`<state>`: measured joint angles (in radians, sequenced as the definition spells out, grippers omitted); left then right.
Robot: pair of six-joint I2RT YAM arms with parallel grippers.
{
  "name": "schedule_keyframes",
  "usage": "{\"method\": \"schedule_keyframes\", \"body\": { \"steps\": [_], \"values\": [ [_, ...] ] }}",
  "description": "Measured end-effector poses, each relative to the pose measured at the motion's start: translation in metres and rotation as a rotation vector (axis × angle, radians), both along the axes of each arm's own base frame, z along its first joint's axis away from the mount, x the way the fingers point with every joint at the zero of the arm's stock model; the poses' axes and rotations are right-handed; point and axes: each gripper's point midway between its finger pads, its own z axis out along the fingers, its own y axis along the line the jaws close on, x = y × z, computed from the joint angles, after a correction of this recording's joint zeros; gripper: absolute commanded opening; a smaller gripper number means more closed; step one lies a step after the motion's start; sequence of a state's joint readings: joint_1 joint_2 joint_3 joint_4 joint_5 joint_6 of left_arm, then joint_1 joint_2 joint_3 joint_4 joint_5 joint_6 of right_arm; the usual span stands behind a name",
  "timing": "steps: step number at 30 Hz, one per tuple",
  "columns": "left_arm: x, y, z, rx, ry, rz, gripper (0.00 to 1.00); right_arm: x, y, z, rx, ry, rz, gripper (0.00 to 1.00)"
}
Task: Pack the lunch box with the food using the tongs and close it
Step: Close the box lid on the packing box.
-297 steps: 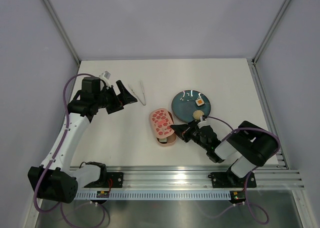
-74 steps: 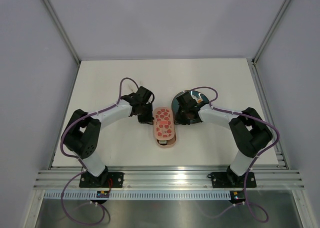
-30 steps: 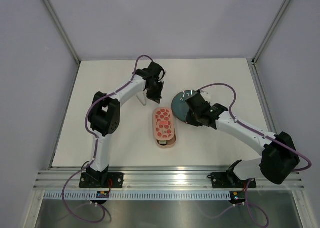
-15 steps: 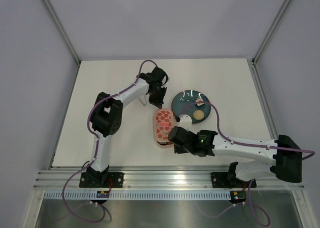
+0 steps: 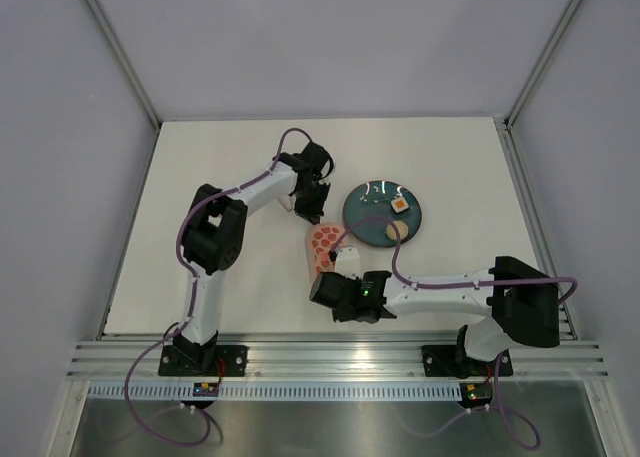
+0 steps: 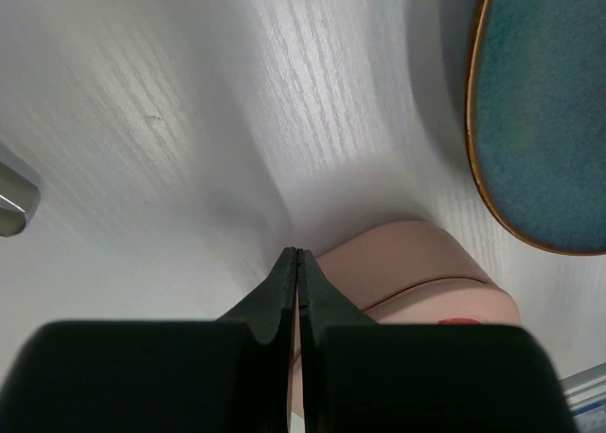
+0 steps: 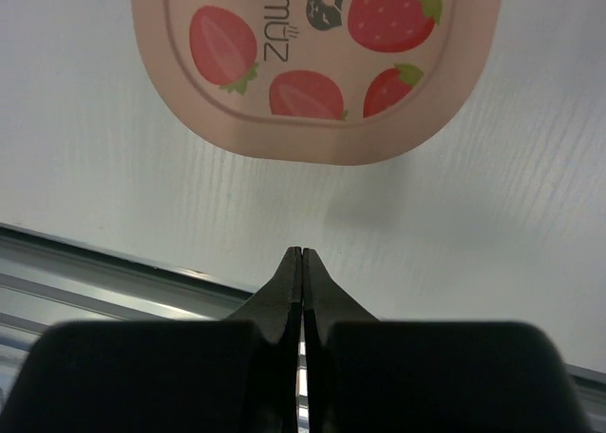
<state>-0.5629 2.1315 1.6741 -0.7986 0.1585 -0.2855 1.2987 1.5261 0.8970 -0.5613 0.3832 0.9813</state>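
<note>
With my left gripper [image 6: 296, 255] and right gripper [image 7: 300, 254] both pressed together, empty, I'd push the lunch box [image 7: 317, 130] just ahead squarely, slowly.

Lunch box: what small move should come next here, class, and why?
Probably keep the right fingers shut and press the lid's near edge to close it: they point at that edge, shut, the lid covers the lunch box, though a beige disc and cube lie on the plate.
</note>
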Motion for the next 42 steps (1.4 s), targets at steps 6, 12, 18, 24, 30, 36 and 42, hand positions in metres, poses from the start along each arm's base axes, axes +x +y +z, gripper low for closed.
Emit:
{"method": "schedule_keyframes", "body": {
  "steps": [6, 12, 18, 24, 30, 36, 42],
  "values": [
    [-0.003, 0.003, 0.001, 0.002, -0.002, 0.002, 0.0, 0.004, 0.008, 0.005, 0.03, -0.005, -0.015, 0.0],
    [0.001, 0.008, 0.012, 0.018, -0.042, 0.019, 0.0, 0.008, 0.006, 0.008, 0.031, -0.024, -0.027, 0.0],
    [0.012, 0.023, 0.037, 0.078, -0.133, 0.07, 0.0, 0.032, -0.001, 0.039, 0.107, -0.062, -0.095, 0.0],
    [0.019, 0.036, 0.094, 0.068, -0.275, 0.143, 0.0, 0.082, -0.022, 0.065, 0.146, -0.102, -0.206, 0.0],
    [-0.005, 0.036, 0.129, -0.068, -0.32, 0.166, 0.0, 0.096, -0.008, 0.073, 0.143, -0.106, -0.169, 0.0],
    [-0.05, 0.028, 0.076, -0.156, -0.146, 0.158, 0.0, 0.103, -0.006, 0.057, 0.128, -0.065, -0.155, 0.0],
    [-0.072, 0.024, 0.037, -0.181, -0.025, 0.168, 0.0, 0.103, 0.001, 0.02, 0.111, 0.003, -0.139, 0.0]
  ]
}}
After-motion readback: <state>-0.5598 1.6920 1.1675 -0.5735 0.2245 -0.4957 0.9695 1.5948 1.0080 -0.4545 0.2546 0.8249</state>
